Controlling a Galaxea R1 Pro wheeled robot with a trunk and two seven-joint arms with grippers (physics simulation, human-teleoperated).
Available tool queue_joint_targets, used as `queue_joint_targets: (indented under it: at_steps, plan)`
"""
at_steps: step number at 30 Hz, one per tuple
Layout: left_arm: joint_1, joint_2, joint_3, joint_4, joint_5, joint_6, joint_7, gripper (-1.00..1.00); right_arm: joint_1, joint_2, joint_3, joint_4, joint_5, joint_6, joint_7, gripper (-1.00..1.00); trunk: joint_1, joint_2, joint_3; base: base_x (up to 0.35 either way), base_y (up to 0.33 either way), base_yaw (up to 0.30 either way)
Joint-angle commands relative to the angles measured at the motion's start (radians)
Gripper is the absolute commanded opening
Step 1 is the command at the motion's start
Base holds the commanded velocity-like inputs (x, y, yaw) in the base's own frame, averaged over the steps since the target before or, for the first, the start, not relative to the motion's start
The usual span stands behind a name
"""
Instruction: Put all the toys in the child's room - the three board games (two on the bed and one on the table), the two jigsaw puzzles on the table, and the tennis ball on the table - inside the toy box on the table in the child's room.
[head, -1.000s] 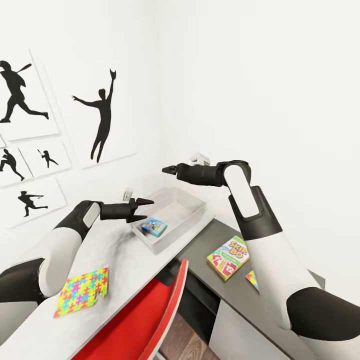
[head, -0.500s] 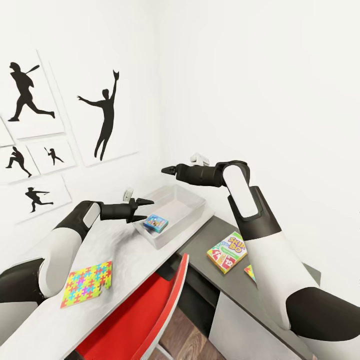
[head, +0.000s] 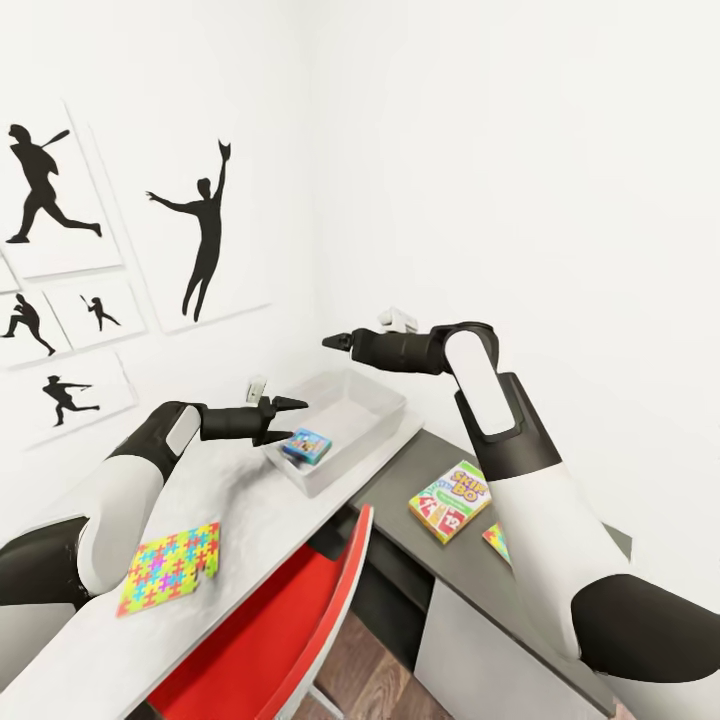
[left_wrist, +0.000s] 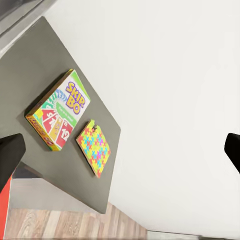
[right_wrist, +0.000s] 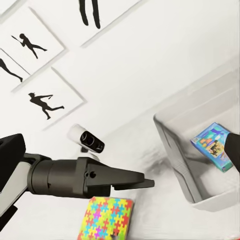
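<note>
The light grey toy box sits at the far end of the pale table, and a blue board game lies inside it. My left gripper hovers open at the box's near rim, just beside that game. Higher up, over the box's far side, my right gripper is open and empty. A green and white board game lies on the dark grey side unit, with a jigsaw puzzle beside it, partly behind my right arm. Another jigsaw puzzle lies on the pale top. The tennis ball and bed are out of view.
A red chair is pushed in under the table's front edge. White walls close the corner behind the box, the left one hung with black silhouette pictures. Wooden floor shows below the side unit.
The whole view has shifted slightly, so the camera moved. Both arms keep their pose and both grippers stay open. The blue game stays in the toy box.
</note>
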Motion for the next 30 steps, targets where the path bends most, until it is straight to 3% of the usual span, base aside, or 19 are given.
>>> queue_joint_targets:
  at_steps: [1, 9, 30]
  plan:
    - [-0.001, 0.000, 0.005, 0.000, -0.005, 0.004, -0.004, 1.00, -0.001, 0.000, 0.000, 0.003, -0.010, 0.002, -0.010, 1.00, 0.000, -0.002, -0.002, -0.168, 0.048, -0.210]
    - [-0.001, 0.000, 0.004, 0.000, -0.005, 0.004, -0.004, 1.00, -0.001, 0.001, -0.001, 0.019, -0.010, 0.002, -0.010, 1.00, 0.000, -0.002, 0.001, -0.153, 0.047, -0.257]
    - [0.000, 0.003, 0.003, 0.000, -0.005, 0.004, -0.004, 1.00, -0.001, 0.000, -0.019, 0.021, -0.010, 0.002, -0.010, 1.00, 0.000, -0.002, 0.015, -0.008, 0.002, -0.276]
